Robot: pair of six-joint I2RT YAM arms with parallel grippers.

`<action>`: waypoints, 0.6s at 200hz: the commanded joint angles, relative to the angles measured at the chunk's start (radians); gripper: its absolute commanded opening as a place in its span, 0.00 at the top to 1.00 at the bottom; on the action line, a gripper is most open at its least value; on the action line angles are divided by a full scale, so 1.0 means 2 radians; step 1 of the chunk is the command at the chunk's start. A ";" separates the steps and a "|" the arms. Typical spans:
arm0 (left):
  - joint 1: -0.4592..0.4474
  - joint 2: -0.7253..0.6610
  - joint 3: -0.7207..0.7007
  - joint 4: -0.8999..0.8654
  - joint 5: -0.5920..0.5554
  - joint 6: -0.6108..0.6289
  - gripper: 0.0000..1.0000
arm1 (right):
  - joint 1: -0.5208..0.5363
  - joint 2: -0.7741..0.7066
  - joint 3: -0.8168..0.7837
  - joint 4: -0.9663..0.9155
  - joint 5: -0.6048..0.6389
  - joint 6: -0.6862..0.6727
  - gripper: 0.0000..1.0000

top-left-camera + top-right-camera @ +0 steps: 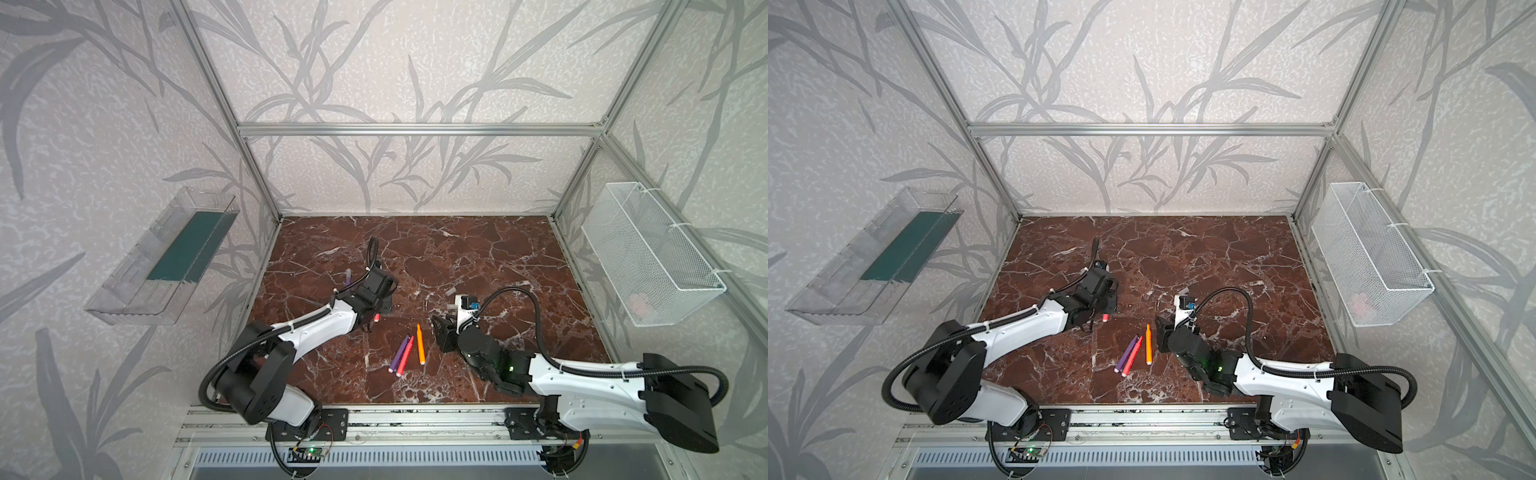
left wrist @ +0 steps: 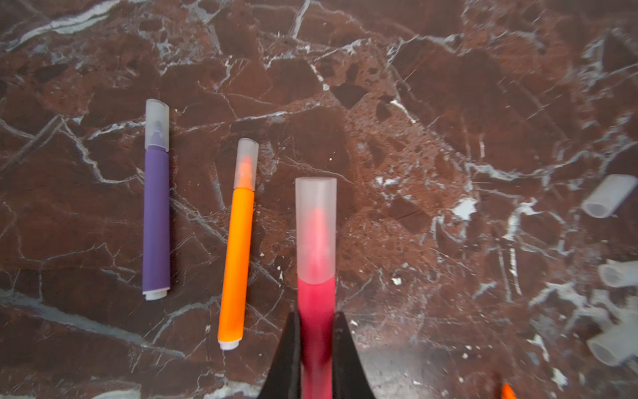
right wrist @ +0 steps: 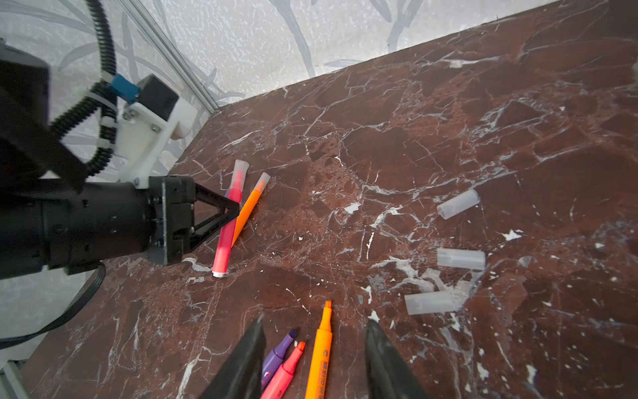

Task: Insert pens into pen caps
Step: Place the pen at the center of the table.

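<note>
Red-brown marble surface (image 1: 457, 257), boxed in by a metal frame (image 1: 415, 129) and leaf-patterned walls (image 1: 395, 62). The left hand (image 2: 316, 319) is pressed together on the barrel of a capped pink pen (image 2: 316, 300), pinching it. The pen's clear cap end points toward the back wall and its whitish end toward the front.

Beside it on the surface lie a capped purple pen (image 2: 156, 221) and a capped orange pen (image 2: 238, 262), side by side but apart, with their caps pointing the same way.

The right hand (image 3: 316, 330) hovers with fingers spread, holding nothing, over three pens near the front middle. These are an uncapped purple pen (image 3: 278, 352), an uncapped pink pen (image 3: 288, 366) and an uncapped orange pen (image 3: 321, 355). Their long axes run roughly front to back, tips toward the back wall. The purple and pink ones lie against each other, leaning slightly right.

Three loose caps (image 3: 461, 259) lie on their sides farther back, apart from one another.
</note>
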 commanded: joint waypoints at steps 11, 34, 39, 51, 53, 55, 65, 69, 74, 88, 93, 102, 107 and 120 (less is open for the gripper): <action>0.006 0.063 0.053 -0.056 0.001 0.011 1.00 | 0.000 0.007 0.018 -0.013 0.019 -0.002 0.52; 0.008 0.104 0.073 -0.065 -0.006 0.011 1.00 | -0.004 0.015 0.021 -0.014 0.019 -0.002 0.52; 0.008 0.111 0.076 -0.066 -0.006 0.011 1.00 | -0.004 0.016 0.021 -0.015 0.019 -0.002 0.52; 0.010 0.124 0.080 -0.066 0.001 0.012 1.00 | -0.005 0.018 0.023 -0.018 0.019 -0.002 0.51; 0.011 0.126 0.080 -0.066 0.001 0.012 1.00 | -0.005 0.018 0.023 -0.018 0.019 -0.002 0.50; 0.010 0.127 0.080 -0.065 0.003 0.012 1.00 | -0.006 0.018 0.023 -0.019 0.019 -0.003 0.50; 0.013 0.130 0.081 -0.061 0.009 0.012 1.00 | -0.008 0.018 0.023 -0.020 0.019 -0.002 0.49; 0.013 0.132 0.080 -0.059 0.011 0.012 1.00 | -0.008 0.018 0.023 -0.020 0.019 -0.002 0.48; 0.015 0.132 0.080 -0.058 0.015 0.012 1.00 | -0.009 0.018 0.023 -0.020 0.018 -0.002 0.48; 0.017 0.135 0.082 -0.059 0.021 0.014 1.00 | -0.011 0.019 0.023 -0.019 0.017 -0.002 0.46; 0.018 0.137 0.083 -0.061 0.021 0.014 1.00 | -0.011 0.019 0.023 -0.020 0.016 -0.001 0.46; 0.020 0.141 0.086 -0.065 0.024 0.015 0.97 | -0.012 0.020 0.023 -0.020 0.016 -0.001 0.45; 0.022 0.142 0.086 -0.065 0.027 0.017 0.94 | -0.013 0.021 0.024 -0.020 0.015 -0.001 0.45; 0.022 0.143 0.086 -0.067 0.030 0.017 0.78 | -0.015 0.021 0.024 -0.019 0.013 -0.001 0.44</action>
